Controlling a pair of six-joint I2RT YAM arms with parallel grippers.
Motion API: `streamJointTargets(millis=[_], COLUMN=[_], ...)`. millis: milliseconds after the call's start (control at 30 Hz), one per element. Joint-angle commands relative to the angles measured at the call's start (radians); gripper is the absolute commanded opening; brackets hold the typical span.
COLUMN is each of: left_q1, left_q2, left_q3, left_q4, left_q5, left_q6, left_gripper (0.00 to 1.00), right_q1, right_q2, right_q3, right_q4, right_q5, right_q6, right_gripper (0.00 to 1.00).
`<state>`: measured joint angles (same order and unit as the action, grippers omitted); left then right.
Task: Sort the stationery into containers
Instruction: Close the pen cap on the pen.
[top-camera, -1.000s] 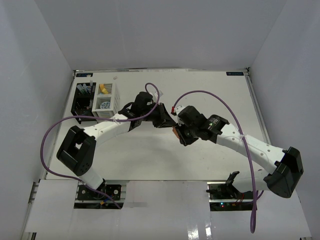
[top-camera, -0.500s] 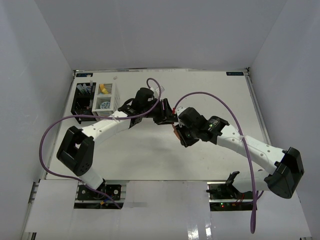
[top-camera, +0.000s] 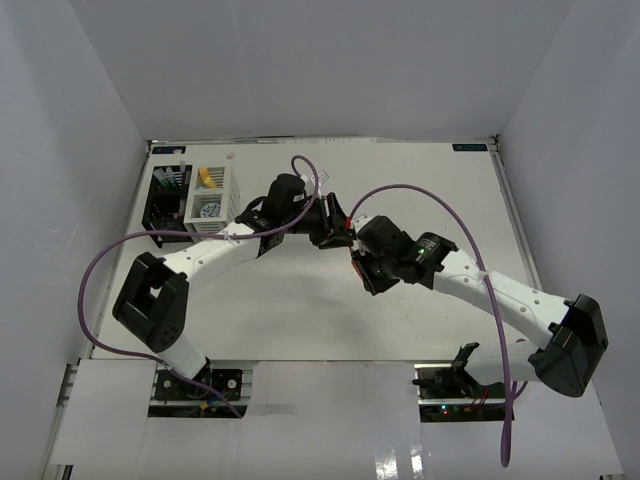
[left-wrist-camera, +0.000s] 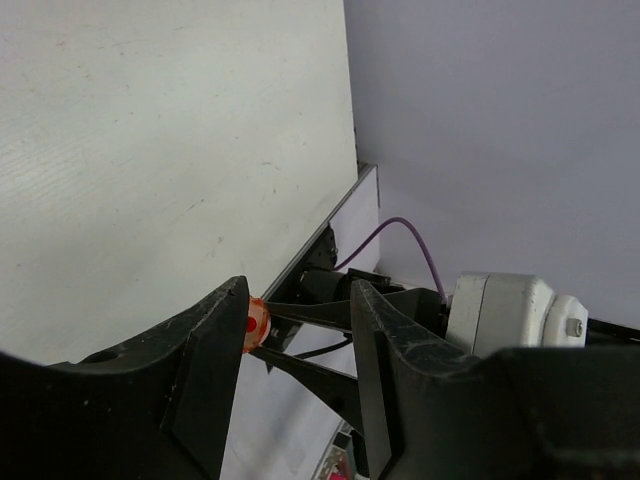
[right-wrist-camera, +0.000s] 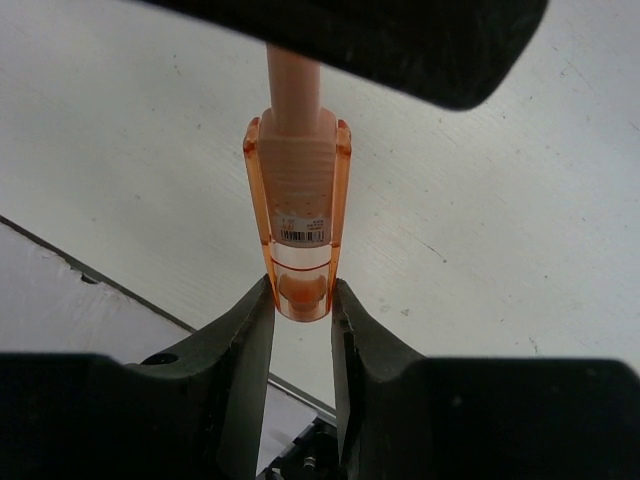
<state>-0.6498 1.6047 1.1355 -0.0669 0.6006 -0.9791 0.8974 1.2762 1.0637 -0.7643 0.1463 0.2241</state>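
**Orange marker held up between the two arms**

The right gripper (right-wrist-camera: 300, 300) is clenched on an orange marker (right-wrist-camera: 298, 190). Its two fingers pinch the see-through orange end of the marker from both sides. The marker is up in the air over the middle of the table (top-camera: 430, 190). It points away from the right gripper and toward the left gripper (left-wrist-camera: 300, 310).

The left gripper is released, with a wide gap between its fingers. The round far end of the marker pokes into that gap. It sits right against one finger and is apart from the other finger. Seen from above, the two grippers meet nose to nose near the middle of the table.

Two boxes stand side by side in the far left corner of the table. The black box (top-camera: 155, 212) is on the left, and the white box (top-camera: 228, 195) is right beside it. A yellow marker (top-camera: 205, 177) and a round blue-white tape roll (top-camera: 209, 210) lie in the white box. Some thin things stand up in the black box, but they are too small to tell what they are
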Motion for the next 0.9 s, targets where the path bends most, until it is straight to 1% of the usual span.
streamJointTargets(millis=[0,300,400,700,767,867], left_q1=[-0.005,-0.019,-0.025,-0.025,-0.025,-0.025], left_q2=[-0.049,-0.055,-0.063,-0.112,-0.109,-0.101], left_q3=[-0.026,-0.059,-0.062,-0.083,-0.086,-0.083], left_q4=[0.049,0.139,0.159,0.223,0.254,0.254], left_q5=[0.068,0.119,0.119,0.073,0.074,0.084], left_q6=[-0.072,-0.177,-0.2,-0.225,-0.234,-0.233], left_gripper=[0.56,0.56,0.56,0.56,0.56,0.56], right_q1=[-0.008,-0.032,-0.04,-0.049,-0.049,-0.049], right_q2=[-0.028,-0.1,-0.098,-0.107,-0.109,-0.115], right_q3=[0.001,-0.007,-0.014,-0.085,-0.094,-0.091], right_q4=[0.02,0.066,0.069,0.094,0.1,0.102], right_q5=[0.038,0.084,0.091,0.065,0.059,0.061], right_q6=[-0.006,-0.003,-0.003,0.017,0.021,0.024], right_gripper=[0.08,0.08,0.08,0.08,0.08,0.08])
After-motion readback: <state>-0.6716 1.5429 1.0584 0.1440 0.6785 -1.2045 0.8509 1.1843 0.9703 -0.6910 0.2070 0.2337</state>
